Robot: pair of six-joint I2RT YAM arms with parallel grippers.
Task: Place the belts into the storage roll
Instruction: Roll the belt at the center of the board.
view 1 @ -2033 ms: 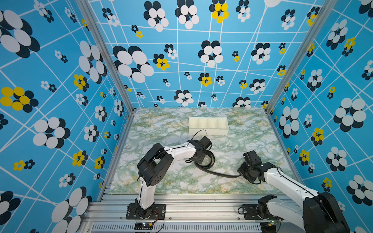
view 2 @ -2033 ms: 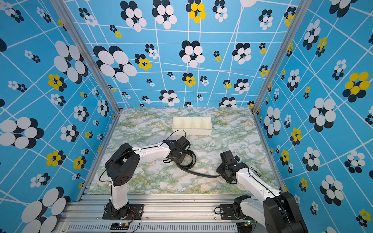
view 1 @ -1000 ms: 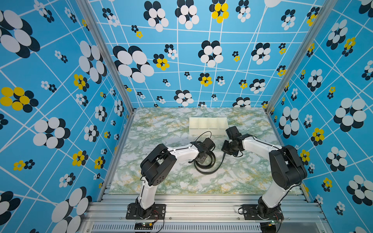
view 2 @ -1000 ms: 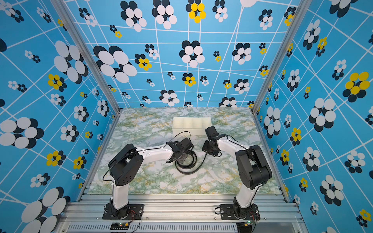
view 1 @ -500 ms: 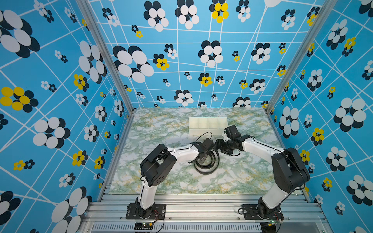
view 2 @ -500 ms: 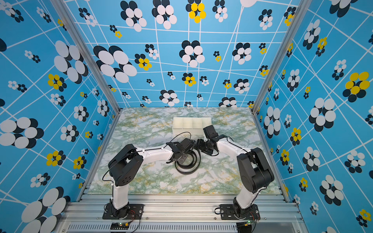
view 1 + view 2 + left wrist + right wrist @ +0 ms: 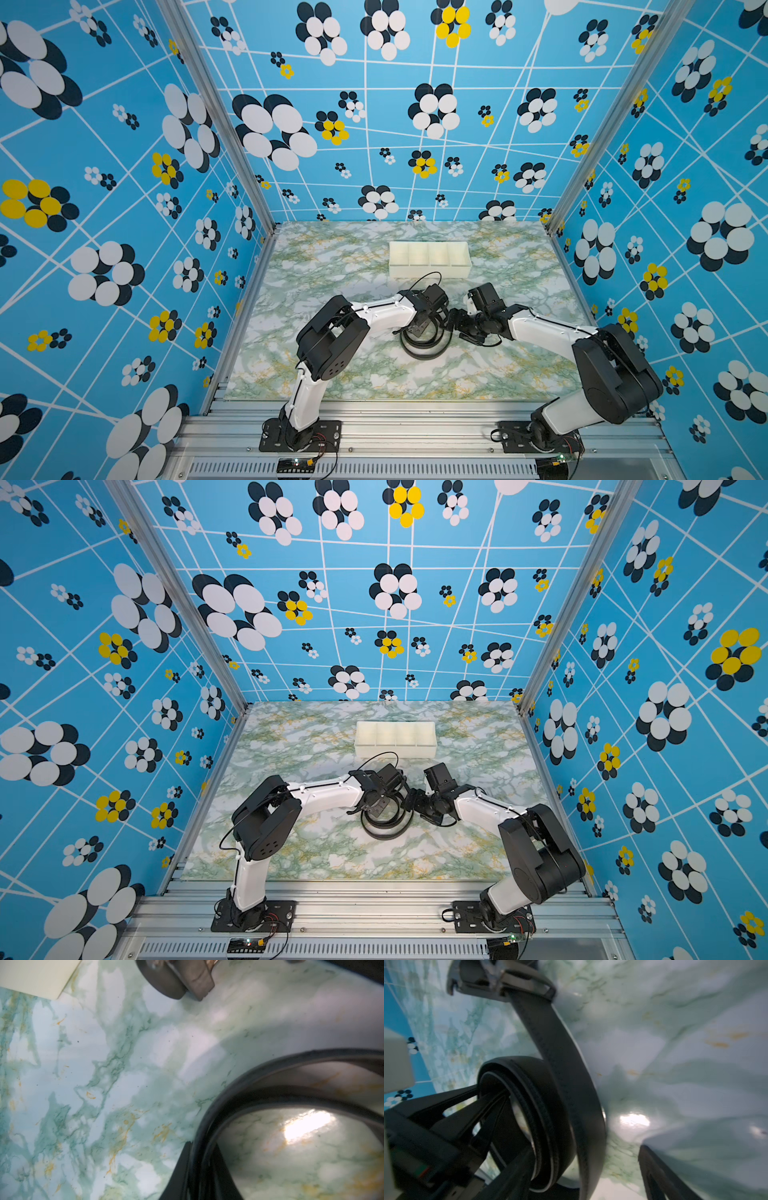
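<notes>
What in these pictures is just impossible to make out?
Buckle: both wrist views, the picture edge cuts it off.
Tips of the left pincer: both top views, its own body covers them.
Tray: left wrist view shows only one corner.
Belt: left wrist view, blurred and running off the edge.

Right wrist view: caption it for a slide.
Black belt coiled on the marble table, buckle end loose, coil held in the left gripper's jaws.

belt (image 7: 386, 833) coiled on table (image 7: 291, 854) | white tray (image 7: 395, 751) behind it, apart
</notes>
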